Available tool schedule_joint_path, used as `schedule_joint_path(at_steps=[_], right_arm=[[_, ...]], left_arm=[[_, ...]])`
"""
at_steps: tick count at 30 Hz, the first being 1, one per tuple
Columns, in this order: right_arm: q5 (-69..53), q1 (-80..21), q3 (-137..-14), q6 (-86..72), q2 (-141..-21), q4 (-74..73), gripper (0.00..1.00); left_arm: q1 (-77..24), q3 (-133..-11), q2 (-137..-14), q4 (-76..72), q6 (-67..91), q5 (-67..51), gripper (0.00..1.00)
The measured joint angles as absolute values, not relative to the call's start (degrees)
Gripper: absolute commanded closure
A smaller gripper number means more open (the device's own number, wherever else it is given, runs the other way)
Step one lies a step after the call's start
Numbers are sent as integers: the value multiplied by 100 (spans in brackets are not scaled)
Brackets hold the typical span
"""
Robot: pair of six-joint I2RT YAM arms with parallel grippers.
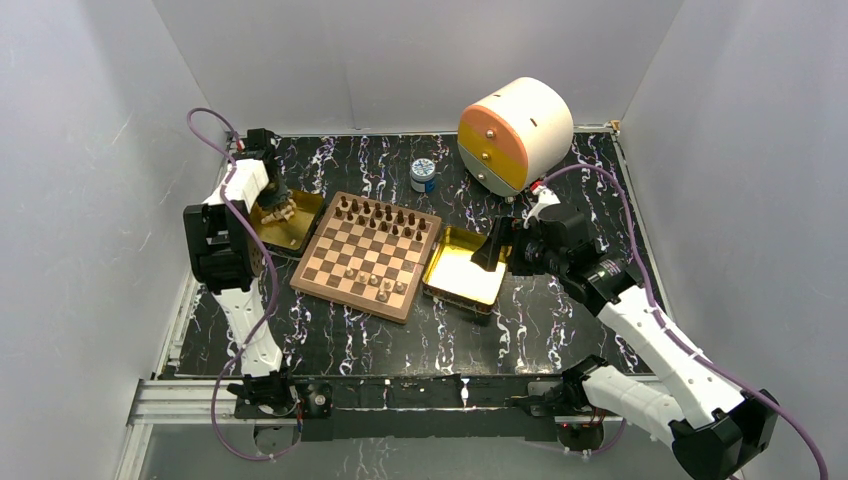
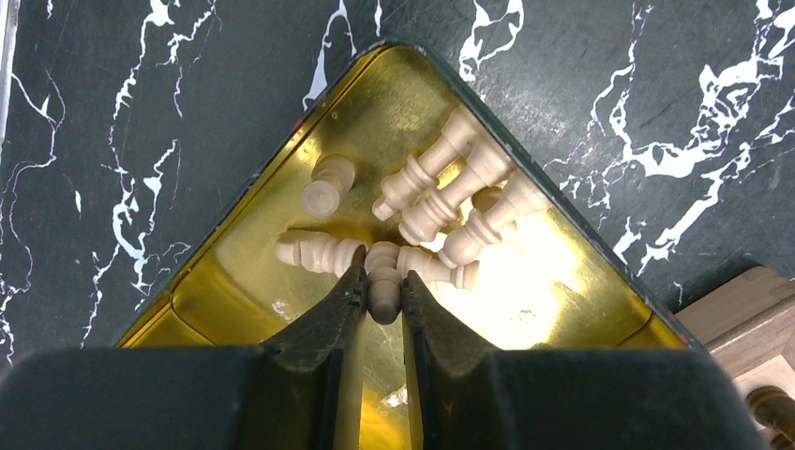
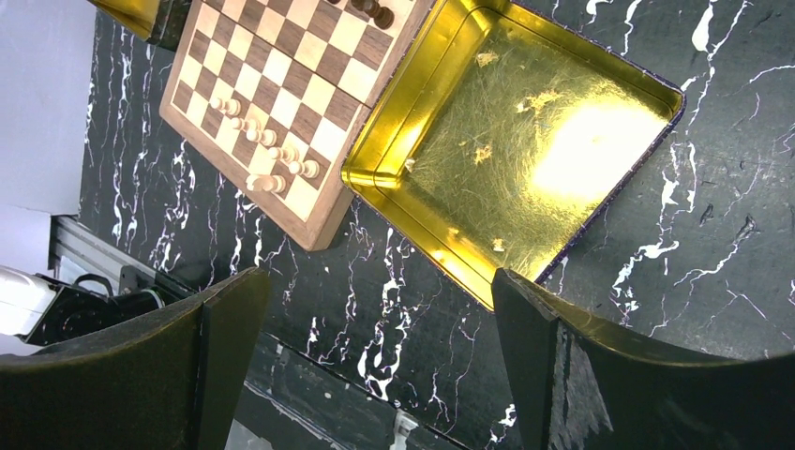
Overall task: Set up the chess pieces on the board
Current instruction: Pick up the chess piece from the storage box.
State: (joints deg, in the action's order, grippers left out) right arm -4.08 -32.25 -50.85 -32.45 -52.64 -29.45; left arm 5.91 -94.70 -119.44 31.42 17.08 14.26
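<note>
Left gripper (image 2: 383, 281) low in shiny gold rectangular tray (image 2: 225, 272), upper left of overhead view. Fingers pinch pale tan wooden chess piece (image 2: 382, 258) from heap. Right gripper (image 3: 380, 291) spread wide above second gold tray (image 3: 525, 141). Checkered wooden board (image 1: 365, 255) centre frame.

I'm seeing the tabletop (image 1: 330, 340) showing black with white marble veins. The board (image 1: 366, 255) is wearing light and dark brown checks inside a plain brown rim. The left tray (image 2: 234, 272) and right tray (image 3: 525, 150) are gleaming gold (the right one carrying a whitish glare). My left claw (image 2: 382, 286), black, is standing out against a cream pale piece (image 2: 383, 267). The drum (image 1: 515, 135) is showing white, with an orange and yellow face.
</note>
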Motion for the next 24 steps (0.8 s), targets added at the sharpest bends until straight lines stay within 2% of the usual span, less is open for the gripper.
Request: schedule_joint_path(at_steps=[24], right_arm=[[-545,-3225,-5083,-3514,-5061,-2978,2]], left_arm=[[582,-9297,-10621,3726,1743,720,90]])
